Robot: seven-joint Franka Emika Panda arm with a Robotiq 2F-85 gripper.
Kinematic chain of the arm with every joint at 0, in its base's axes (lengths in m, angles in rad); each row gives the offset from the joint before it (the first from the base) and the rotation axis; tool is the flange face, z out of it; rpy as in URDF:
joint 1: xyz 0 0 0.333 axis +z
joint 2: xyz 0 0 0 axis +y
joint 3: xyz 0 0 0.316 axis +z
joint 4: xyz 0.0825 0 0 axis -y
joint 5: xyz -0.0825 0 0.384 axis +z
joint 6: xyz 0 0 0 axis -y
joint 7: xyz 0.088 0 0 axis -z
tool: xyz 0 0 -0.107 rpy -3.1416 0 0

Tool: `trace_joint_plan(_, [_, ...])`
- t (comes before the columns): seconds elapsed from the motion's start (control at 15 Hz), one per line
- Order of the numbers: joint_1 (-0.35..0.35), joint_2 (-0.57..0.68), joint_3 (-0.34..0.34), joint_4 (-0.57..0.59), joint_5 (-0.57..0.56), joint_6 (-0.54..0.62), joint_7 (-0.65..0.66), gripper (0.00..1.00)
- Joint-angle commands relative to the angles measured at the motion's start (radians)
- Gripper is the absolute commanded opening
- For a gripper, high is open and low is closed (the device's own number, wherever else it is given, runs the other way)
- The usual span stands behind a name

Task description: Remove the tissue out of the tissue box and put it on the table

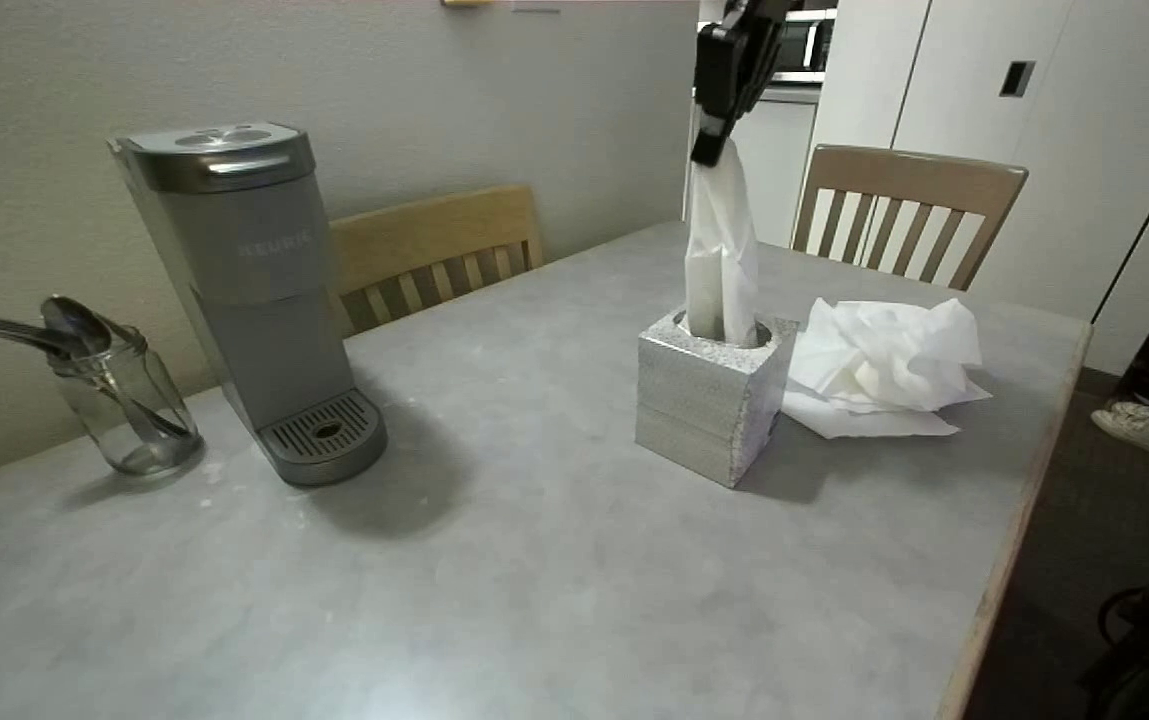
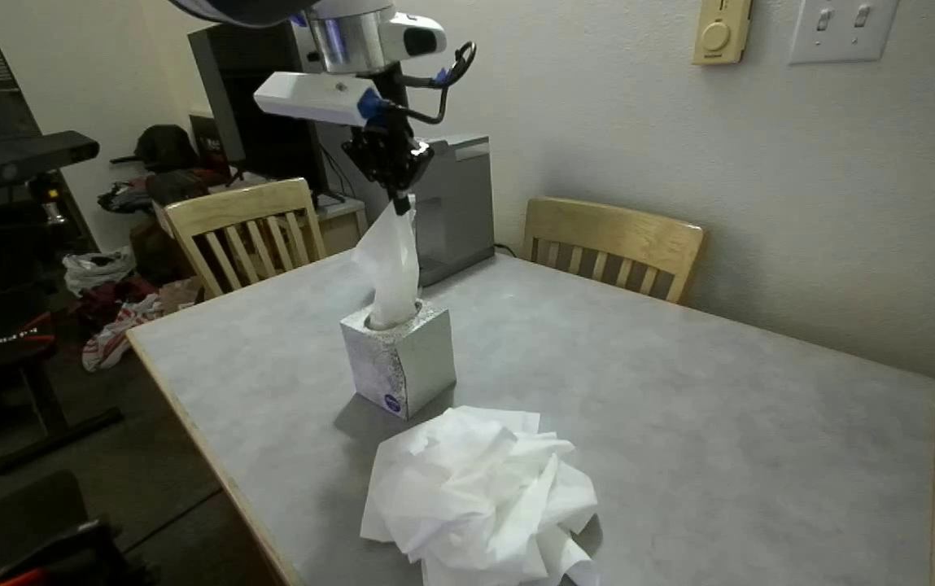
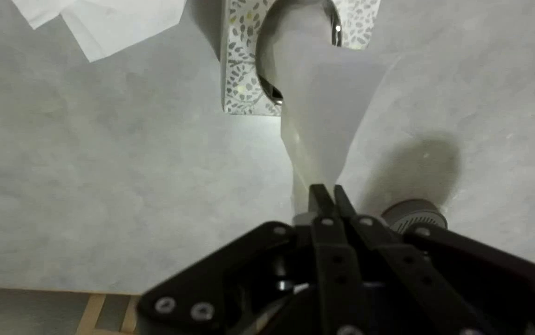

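A white tissue stands stretched upward out of the silver patterned tissue box on the grey table. My gripper is above the box, its fingertips shut on the tissue's top end. The same hold shows in an exterior view, with gripper, tissue and box. In the wrist view the nearly touching fingertips pinch the narrowed end of the tissue. Its lower end is inside the oval opening of the box, so that end is hidden.
A pile of crumpled white tissues lies on the table beside the box; it also shows in an exterior view. A grey coffee maker and a glass jar with cutlery stand by the wall. Wooden chairs stand around the table.
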Motion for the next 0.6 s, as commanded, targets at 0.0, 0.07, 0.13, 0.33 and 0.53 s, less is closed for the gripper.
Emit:
trace_joint_plan(0.0, [0.014, -0.052, -0.014, 0.014, -0.03, -0.022, 0.008, 0.0])
trace_joint_plan(0.07, [0.015, -0.062, -0.015, 0.019, -0.036, -0.022, 0.007, 0.0])
trace_joint_plan(0.13, [0.016, -0.071, -0.017, 0.023, -0.042, -0.018, 0.001, 0.0])
trace_joint_plan(0.33, [0.012, -0.088, -0.025, 0.041, -0.072, -0.007, -0.008, 0.0])
trace_joint_plan(0.53, [0.006, -0.099, -0.042, 0.061, -0.099, 0.002, -0.01, 0.0])
